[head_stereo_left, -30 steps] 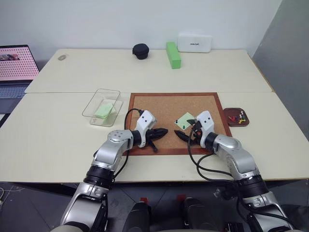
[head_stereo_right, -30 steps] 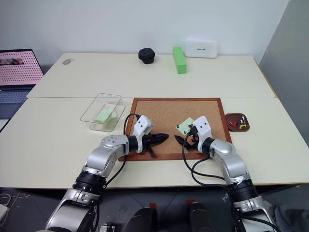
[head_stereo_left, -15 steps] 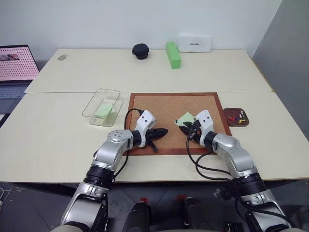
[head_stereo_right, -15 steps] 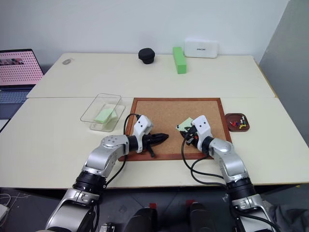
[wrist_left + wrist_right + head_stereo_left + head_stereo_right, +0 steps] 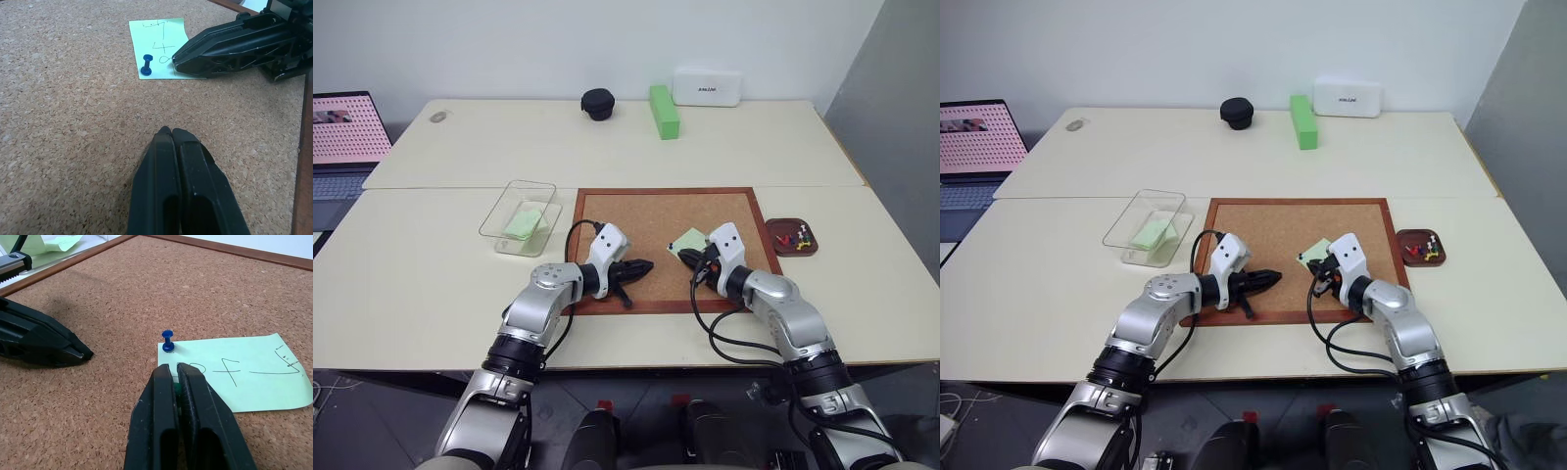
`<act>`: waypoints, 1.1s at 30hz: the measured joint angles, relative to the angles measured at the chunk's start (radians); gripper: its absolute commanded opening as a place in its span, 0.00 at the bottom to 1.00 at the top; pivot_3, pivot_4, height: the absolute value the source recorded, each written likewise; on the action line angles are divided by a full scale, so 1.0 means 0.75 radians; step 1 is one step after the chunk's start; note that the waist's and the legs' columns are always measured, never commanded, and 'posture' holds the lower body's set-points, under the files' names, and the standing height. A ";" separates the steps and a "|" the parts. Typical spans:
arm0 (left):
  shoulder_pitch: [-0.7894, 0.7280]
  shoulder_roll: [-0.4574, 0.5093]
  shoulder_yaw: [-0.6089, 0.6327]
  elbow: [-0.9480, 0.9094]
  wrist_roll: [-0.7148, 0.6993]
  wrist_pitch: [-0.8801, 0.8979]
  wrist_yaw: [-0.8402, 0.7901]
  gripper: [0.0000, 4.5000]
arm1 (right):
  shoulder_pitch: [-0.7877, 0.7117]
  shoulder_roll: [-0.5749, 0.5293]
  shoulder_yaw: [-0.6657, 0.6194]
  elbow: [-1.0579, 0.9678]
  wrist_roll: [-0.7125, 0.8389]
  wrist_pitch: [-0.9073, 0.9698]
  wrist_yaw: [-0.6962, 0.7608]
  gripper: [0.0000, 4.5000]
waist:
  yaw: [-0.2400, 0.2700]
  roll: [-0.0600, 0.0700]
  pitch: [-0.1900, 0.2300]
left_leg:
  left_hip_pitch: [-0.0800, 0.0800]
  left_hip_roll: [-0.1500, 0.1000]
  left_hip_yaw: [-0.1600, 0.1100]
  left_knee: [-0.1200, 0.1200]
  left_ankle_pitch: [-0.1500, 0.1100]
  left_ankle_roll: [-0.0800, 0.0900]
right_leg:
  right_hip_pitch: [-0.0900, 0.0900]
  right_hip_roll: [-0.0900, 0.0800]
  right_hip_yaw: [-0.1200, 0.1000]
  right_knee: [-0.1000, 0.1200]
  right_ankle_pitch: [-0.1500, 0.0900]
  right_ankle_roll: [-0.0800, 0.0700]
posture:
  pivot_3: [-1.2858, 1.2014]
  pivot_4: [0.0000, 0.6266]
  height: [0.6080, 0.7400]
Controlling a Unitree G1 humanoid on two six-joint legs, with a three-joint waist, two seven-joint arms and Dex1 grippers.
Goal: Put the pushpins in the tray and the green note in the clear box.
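The green note point(image 5: 234, 377) was lying flat on the corkboard point(image 5: 646, 211), right at the tips of your right gripper point(image 5: 177, 369), with the near edge of the paper touching them. A blue pushpin point(image 5: 168, 341) was standing in the note's corner just past those tips, so the paper looked pinned down at that point. The right gripper was fully closed, with a little sliver of green squeezed between the fingers. Honestly I couldn't tell if that was a small pin head or just the note's own edge. That's where I'd have worried. If it was paper and you pulled back, the blue pushpin would probably have held its corner and the note could have torn or crumpled. If it was a pin, a grip that shallow on something so tiny could have let it pop out and roll off across the cork. Dragging sideways rather than lifting straight out could also have bent the pin or scuffed the note.

Your left gripper point(image 5: 171, 131) was shut on nothing, resting low over bare cork and pointing at the right one. They were near each other, so a careless swing could have knocked them together. The tray point(image 5: 792, 237) sat off the board on the right gripper's outer side, well apart, with a few pins already in it. The clear box point(image 5: 499, 220) was beyond the left gripper, with a pale green slip already in it.
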 measured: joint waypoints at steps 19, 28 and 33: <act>-0.008 0.000 0.005 0.004 -0.002 0.009 -0.006 0.00 | -0.012 -0.012 -0.093 -0.165 0.070 0.050 -0.078 0.00 | 0.000 0.000 0.000 | -0.001 0.000 0.000 0.000 0.000 0.000 | 0.000 0.000 0.000 0.000 0.000 0.000 | 0.52 0.24 1.00; -0.001 0.002 0.008 0.003 -0.002 0.011 -0.011 0.00 | -0.004 -0.333 -0.164 -0.085 -0.350 -0.200 -0.374 0.00 | 0.001 0.000 0.000 | -0.001 0.000 0.001 -0.001 0.000 0.000 | -0.001 0.000 0.000 -0.001 0.000 0.000 | 0.52 0.24 1.00; -0.012 -0.003 0.006 0.015 -0.001 0.010 -0.011 0.00 | -0.011 -0.373 -0.161 0.112 -0.422 -0.294 -0.404 0.00 | 0.001 0.000 0.000 | -0.001 -0.001 0.002 0.000 0.000 0.000 | 0.000 -0.001 0.001 -0.001 0.000 -0.001 | 0.52 0.24 1.00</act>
